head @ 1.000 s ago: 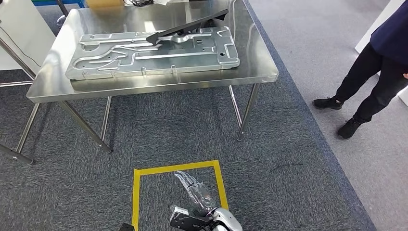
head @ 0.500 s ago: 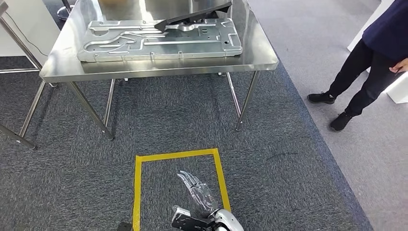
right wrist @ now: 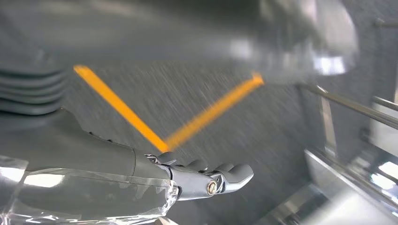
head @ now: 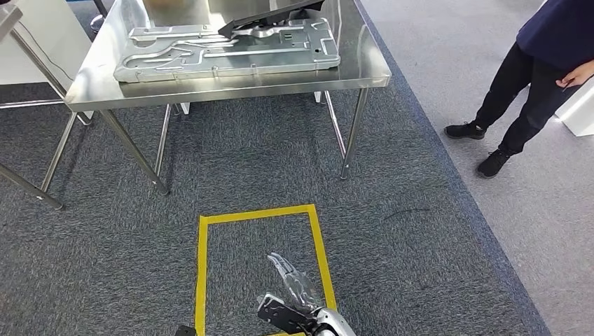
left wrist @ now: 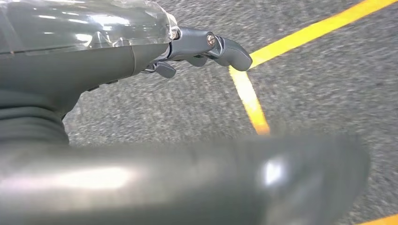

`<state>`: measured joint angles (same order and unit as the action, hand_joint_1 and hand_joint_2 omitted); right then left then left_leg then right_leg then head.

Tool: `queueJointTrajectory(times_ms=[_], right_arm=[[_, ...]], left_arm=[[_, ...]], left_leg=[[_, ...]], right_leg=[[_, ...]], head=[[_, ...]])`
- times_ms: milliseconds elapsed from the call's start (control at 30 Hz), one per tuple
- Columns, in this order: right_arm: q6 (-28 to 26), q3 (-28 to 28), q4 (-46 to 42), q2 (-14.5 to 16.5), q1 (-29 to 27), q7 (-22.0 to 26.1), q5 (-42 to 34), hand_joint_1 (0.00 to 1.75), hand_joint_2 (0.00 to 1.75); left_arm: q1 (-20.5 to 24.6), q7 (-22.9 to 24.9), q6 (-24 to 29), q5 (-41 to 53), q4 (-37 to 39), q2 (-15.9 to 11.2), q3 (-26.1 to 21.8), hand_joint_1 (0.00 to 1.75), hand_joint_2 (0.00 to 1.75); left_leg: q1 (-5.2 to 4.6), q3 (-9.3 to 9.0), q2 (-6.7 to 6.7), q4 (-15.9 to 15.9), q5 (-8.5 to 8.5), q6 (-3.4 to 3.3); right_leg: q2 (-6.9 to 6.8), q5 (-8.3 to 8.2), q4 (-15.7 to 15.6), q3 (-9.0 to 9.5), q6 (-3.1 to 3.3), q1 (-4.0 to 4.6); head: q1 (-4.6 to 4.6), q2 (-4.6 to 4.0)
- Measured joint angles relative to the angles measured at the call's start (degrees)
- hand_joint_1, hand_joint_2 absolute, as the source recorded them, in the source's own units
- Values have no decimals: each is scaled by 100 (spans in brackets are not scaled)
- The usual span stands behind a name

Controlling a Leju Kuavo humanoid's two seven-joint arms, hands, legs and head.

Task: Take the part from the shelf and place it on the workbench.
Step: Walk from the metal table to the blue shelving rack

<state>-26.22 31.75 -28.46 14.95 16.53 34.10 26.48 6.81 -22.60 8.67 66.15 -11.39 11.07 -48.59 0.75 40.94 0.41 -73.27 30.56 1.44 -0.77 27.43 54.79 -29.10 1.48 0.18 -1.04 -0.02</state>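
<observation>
A long black part [head: 270,15] lies tilted across a large embossed metal plate [head: 224,50] on the steel workbench [head: 231,84], far ahead of me in the head view. My right hand [head: 294,287] hangs low over the carpet with its fingers stretched out and nothing in them. The right wrist view shows those fingers [right wrist: 211,180] straight and empty. In the left wrist view my left hand [left wrist: 202,47] also hangs over the floor, fingers extended and holding nothing.
A square of yellow tape [head: 203,266] marks the grey carpet under my hands. A person [head: 539,77] in dark clothes stands at the right on the lighter floor. A white panel [head: 42,42] stands left of the workbench, whose slanted legs [head: 133,150] reach toward me.
The whole picture has shifted, so the camera moved: the workbench now sits higher and further away, and the tape square has slid up. My right hand still hangs open.
</observation>
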Motion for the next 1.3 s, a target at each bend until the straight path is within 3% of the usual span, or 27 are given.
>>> queueJointTrajectory(times_ms=[33, 100, 167, 267, 300, 333, 400, 433, 467, 500, 533, 600, 667, 800, 967, 1300], right_arm=[[127, -78, 72, 1, -3, -97, -69, 0, 175], [299, -234, 221, 2, -3, -294, -164, 0, 175], [393, -370, 387, 1, -6, -484, -210, 0, 175], [418, -521, 627, -26, -24, -790, -205, 0, 175], [418, -565, 701, -45, -32, -904, -193, 0, 175], [418, -608, 775, -69, -45, -1007, -176, 0, 175], [412, -683, 923, -131, -95, -1190, -125, 0, 175], [407, -714, 989, -161, -130, -1289, -98, 0, 175], [403, -746, 1051, -191, -168, -1407, -79, 0, 175], [400, -780, 1104, -217, -202, -1560, -69, 0, 175], [394, -820, 1152, -238, -230, -1732, -66, 0, 175], [384, -908, 1246, -292, -266, -2107, -67, 0, 175], [394, -984, 1342, -348, -302, -2490, -65, 0, 175], [511, -1090, 1499, -446, -468, -3187, -63, 0, 175], [746, -1213, 1611, -510, -569, -3628, -146, 0, 175], [995, -1485, 1660, -604, -581, -3819, -431, 0, 175]], left_arm=[[-6, 37, 38, 7, 0, -1, 0, 0, 175], [-5, 134, 131, 25, 0, -3, 0, 0, 175], [-4, 227, 177, 46, 0, -3, 0, 0, 175], [-25, 382, 211, 80, 0, -2, -1, 0, 175], [-31, 450, 226, 85, 0, -1, -1, 0, 175], [-38, 514, 236, 93, 0, 0, -2, 0, 175], [-58, 591, 265, 112, 0, -3, -3, 0, 175], [-73, 609, 290, 117, 0, -4, -3, 0, 175], [-87, 636, 313, 121, 0, -5, -4, 0, 175], [-98, 684, 330, 140, 0, -5, -5, 0, 175], [-105, 749, 330, 177, 0, -5, -2, 0, 175], [-106, 912, 305, 269, 0, -4, 17, 0, 175], [-106, 1099, 286, 302, 0, -3, 34, 0, 175], [-127, 1556, 258, 390, 0, -14, 49, 0, 175], [-156, 1956, 218, 425, 0, -44, 52, 0, 175], [-150, 2479, 48, 328, 0, -56, 45, 0, 175]], left_leg=[[2, -217, 0, 260, -138, 1], [-1, -764, -1, 1067, -293, -33], [-16, -1017, -9, 1487, -273, -106], [-8, -993, -13, 1540, -281, -230], [0, -979, -9, 1556, -307, -269], [7, -961, -6, 1569, -333, -307], [2, -906, -3, 1567, -367, -349], [-2, -881, -3, 1563, -380, -356], [-5, -863, -3, 1559, -389, -356], [-6, -853, -4, 1555, -396, -352], [-7, -852, -6, 1552, -401, -346], [-19, -856, -9, 1547, -409, -325], [-41, -843, -9, 1532, -410, -282], [-41, -828, -3, 1529, -416, -246], [-27, -828, -3, 1569, -458, -180], [-18, -824, -2, 1578, -482, -145]], right_leg=[[0, -9, 44, -51, -11, -5], [1, -2, 153, -144, -46, -7], [4, 4, 234, -203, -100, 12], [14, 17, 293, -249, -189, 21], [24, 99, 393, -296, -223, 15], [35, 249, 605, -391, -256, 4], [49, 658, 1331, -719, -311, -25], [51, 799, 1681, -877, -327, -38], [51, 836, 1876, -959, -334, -48], [51, 758, 1848, -931, -331, -53], [51, 583, 1584, -785, -317, -54], [51, 213, 749, -349, -261, -37], [51, 66, 247, -117, -216, -11], [58, 53, 189, -123, -214, 7], [58, 39, 207, -155, -162, 20], [57, 32, 223, -167, -135, 28]], head=[[-1, 0], [0, 0], [1, 0], [2, 0], [2, 0], [2, 0], [2, 0], [2, 0], [2, 0], [2, 0], [2, 0], [3, 0], [2, 0], [1, 0], [1, 0], [1, 0]])
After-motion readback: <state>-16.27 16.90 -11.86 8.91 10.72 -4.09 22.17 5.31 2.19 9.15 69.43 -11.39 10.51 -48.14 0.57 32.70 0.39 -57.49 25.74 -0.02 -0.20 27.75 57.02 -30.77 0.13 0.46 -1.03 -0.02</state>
